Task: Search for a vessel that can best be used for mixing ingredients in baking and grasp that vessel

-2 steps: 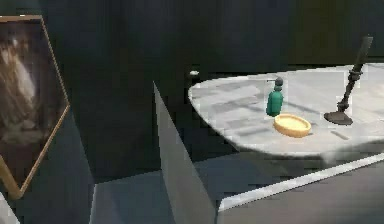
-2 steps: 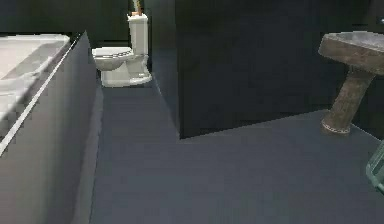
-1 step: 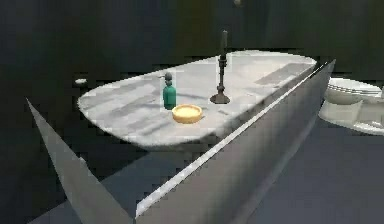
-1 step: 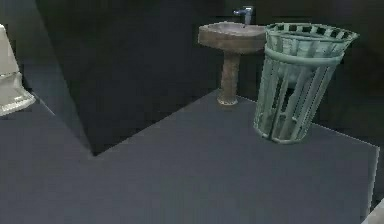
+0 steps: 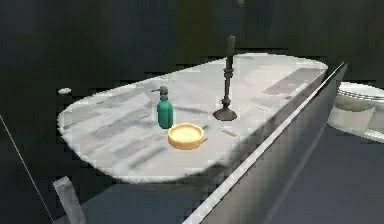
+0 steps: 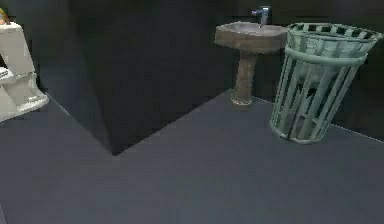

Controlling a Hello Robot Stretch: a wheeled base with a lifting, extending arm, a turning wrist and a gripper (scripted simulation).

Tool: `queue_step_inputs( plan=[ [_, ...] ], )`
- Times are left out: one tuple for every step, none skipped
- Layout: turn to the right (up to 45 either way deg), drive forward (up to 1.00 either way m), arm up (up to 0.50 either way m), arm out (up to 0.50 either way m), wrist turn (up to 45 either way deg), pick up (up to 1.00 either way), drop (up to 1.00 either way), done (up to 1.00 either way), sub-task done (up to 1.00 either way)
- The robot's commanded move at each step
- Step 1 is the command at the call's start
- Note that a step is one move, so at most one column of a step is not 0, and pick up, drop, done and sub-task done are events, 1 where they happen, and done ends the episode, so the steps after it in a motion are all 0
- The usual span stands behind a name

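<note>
Forward view: marble bench (image 5: 110,115) carrying yellow bowl (image 5: 187,136), green soap bottle (image 5: 164,108), dark candlestick (image 5: 228,80); toilet (image 5: 362,105) beyond. Arm side view: pedestal sink (image 6: 246,40), green wire basket (image 6: 315,85). Tool state: cannot tell.

Dark walls (image 6: 140,60), grey floor (image 6: 200,170). Forward view: marble counter (image 5: 120,120) at centre, toilet (image 5: 362,105) at 3 o'clock. Arm side view: sink (image 6: 246,50) at 1 o'clock, green basket (image 6: 315,85) at 2.

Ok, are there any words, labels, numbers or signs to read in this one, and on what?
None can be read. The green soap bottle, tan bowl, dark candlestick, pedestal sink and green wire basket show no legible label, number or sign.
</note>
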Motion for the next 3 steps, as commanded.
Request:
queue_step_inputs(
  plan=[
    [42.0, 0.00, 0.00, 0.00, 0.0, 0.00, 0.00, 0.00, 0.00],
    [0.0, 0.15, 0.00, 0.00, 0.0, 0.00, 0.00, 0.00, 0.00],
    [-45.0, 0.00, 0.00, 0.00, 0.0, 0.00, 0.00, 0.00, 0.00]
  ],
)
